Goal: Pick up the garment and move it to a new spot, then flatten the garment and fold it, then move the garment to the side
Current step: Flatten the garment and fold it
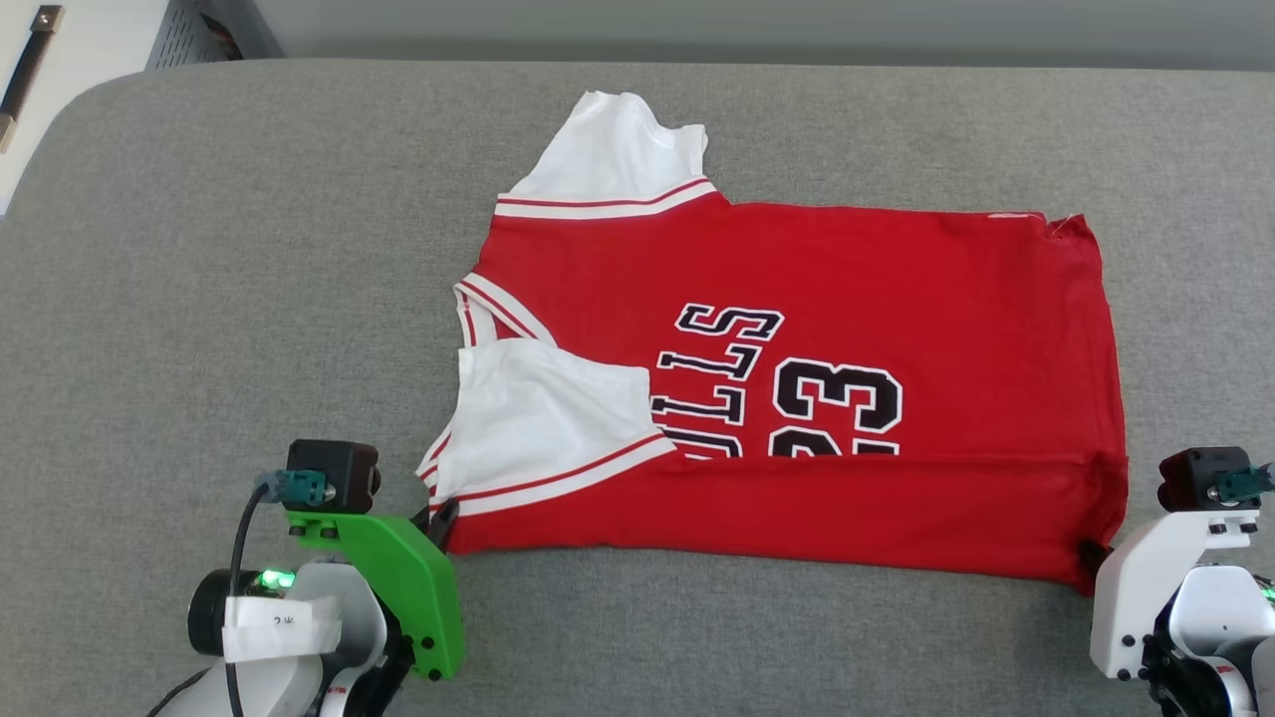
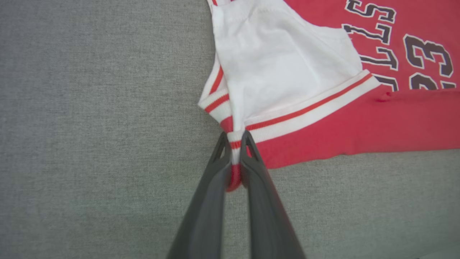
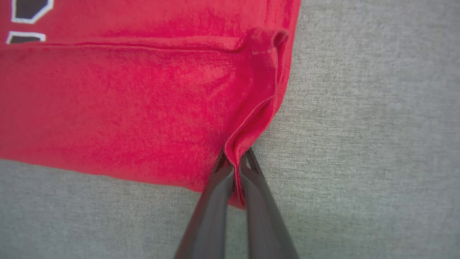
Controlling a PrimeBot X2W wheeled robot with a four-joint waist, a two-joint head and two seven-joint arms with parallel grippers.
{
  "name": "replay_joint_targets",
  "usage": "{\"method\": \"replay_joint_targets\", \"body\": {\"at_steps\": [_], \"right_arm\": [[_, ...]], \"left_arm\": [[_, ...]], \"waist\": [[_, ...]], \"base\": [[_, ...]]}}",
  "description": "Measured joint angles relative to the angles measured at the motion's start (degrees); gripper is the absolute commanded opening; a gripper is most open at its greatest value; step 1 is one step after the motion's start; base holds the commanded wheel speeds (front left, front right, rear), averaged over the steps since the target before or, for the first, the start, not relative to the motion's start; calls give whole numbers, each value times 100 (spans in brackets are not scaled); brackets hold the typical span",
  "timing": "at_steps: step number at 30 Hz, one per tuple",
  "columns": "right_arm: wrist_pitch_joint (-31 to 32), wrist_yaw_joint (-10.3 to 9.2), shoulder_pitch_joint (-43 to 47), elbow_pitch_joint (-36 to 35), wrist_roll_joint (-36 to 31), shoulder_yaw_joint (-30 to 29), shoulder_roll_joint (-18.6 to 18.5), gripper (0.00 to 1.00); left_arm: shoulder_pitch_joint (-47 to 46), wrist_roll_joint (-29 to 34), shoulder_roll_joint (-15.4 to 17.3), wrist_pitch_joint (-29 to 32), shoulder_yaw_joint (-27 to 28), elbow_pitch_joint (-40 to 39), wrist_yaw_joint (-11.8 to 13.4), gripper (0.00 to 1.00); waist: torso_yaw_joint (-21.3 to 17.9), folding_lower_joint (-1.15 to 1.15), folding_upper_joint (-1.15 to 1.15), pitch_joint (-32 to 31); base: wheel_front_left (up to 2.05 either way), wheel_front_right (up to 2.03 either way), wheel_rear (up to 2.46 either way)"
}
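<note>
The garment (image 1: 857, 289), a red jersey with white sleeves and a black "23", lies sideways on the grey surface, collar end to the left. Its near long edge is folded up over the lower lettering. At the near left corner my left gripper (image 1: 441, 520) is shut on the striped sleeve trim (image 2: 234, 144), cloth pinched between the dark fingers (image 2: 212, 187). My right gripper (image 1: 1094, 554) is shut on the red hem corner (image 3: 248, 133) at the near right, with a ridge of fabric rising between its fingers (image 3: 215, 194).
A grey fabric surface (image 1: 249, 299) extends around the jersey on all sides. Its rounded far left corner meets a white box with a dark handle (image 1: 25, 75). A grey wall runs along the back edge.
</note>
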Motion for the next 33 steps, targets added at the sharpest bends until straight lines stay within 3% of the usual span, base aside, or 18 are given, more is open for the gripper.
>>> {"method": "replay_joint_targets", "body": {"at_steps": [9, 17, 24, 33], "right_arm": [[178, 3, 177, -109, 235, 12, -322, 0], [641, 3, 738, -619, 512, -55, -559, 0], [971, 3, 1149, -947, 577, -268, -516, 0], [868, 2, 1171, -776, 634, -367, -302, 0]], "left_arm": [[208, -75, 14, 49, -123, 221, -59, 0], [635, -158, 53, 186, -278, 266, -91, 0], [829, -246, 22, 240, -439, 381, -140, 0], [778, -288, -163, 215, -521, 792, -290, 0]], "waist": [[-44, 0, 0, -408], [-64, 0, 0, -856], [-44, 0, 0, -938], [-56, 0, 0, -665]], "base": [[0, 0, 0], [0, 0, 0], [0, 0, 0], [0, 0, 0]]}}
